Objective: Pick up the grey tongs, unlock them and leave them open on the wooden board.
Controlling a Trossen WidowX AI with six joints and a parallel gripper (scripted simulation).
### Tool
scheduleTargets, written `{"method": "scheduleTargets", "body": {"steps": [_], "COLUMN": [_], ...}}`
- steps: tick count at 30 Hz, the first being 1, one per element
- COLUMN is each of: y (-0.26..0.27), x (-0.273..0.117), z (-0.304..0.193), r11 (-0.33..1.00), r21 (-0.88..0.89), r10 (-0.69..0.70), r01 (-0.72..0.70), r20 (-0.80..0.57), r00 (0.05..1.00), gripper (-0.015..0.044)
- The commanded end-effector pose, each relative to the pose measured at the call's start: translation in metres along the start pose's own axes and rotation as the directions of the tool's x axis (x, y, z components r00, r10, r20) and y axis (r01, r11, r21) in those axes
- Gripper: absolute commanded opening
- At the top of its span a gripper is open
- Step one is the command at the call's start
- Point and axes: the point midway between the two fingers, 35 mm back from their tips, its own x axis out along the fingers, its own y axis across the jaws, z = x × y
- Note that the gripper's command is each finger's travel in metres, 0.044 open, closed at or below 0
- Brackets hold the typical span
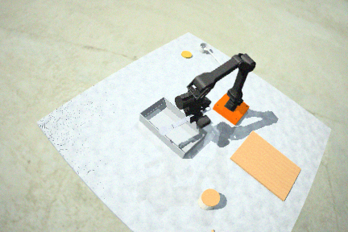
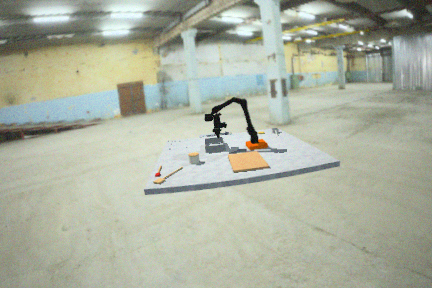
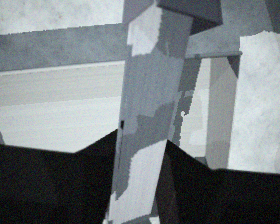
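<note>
The grey tongs (image 1: 176,125) (image 3: 151,90) are held above the roasting tin (image 1: 158,135) (image 2: 216,149), with their shadow falling in and beside it. They look roughly level, one end out over the tin and the other past my fingers toward the arm's base. My gripper (image 1: 192,120) (image 2: 218,137) (image 3: 137,136) is shut on them, a black finger on each side in the wrist view. The two arms look pressed together; the lock is too small to make out. The wooden board (image 1: 266,164) (image 2: 249,162) lies flat, away from the tongs.
A pale pot with an orange lid (image 1: 210,198) (image 2: 194,158) stands near the board. The orange arm base (image 1: 230,109) (image 2: 256,144) is beyond the tin. A yellow disc (image 1: 186,54) lies farther back. A wooden utensil (image 2: 169,175) and a red-ended one (image 2: 158,174) lie near a table corner.
</note>
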Motion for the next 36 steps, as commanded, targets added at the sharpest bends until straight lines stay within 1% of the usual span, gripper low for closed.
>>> {"method": "scheduleTargets", "body": {"steps": [1, 5, 9, 17, 26, 31, 36], "y": [0.0, -0.003, -0.009, -0.024, -0.039, -0.048, -0.056], "x": [-0.002, -0.001, -0.002, -0.006, -0.01, -0.012, -0.014], "z": [0.001, 0.0, -0.002, -0.004, -0.005, -0.006, -0.006], "r11": [1.0, 0.998, 0.976, 0.858, 0.621, 0.452, 0.265], "r21": [0.01, -0.066, -0.216, -0.514, -0.784, -0.892, -0.964], "r10": [0.01, 0.001, 0.001, 0.001, 0.001, 0.0, 0.0], "r01": [-0.01, -0.001, -0.001, -0.003, -0.004, -0.005, -0.006], "r20": [-0.01, 0.0, -0.001, -0.004, -0.005, -0.006, -0.006], "r00": [1.0, 1.0, 1.0, 1.0, 1.0, 1.0, 1.0], "gripper": [-0.015, -0.015, -0.015, -0.015, -0.015, -0.015, -0.015]}}
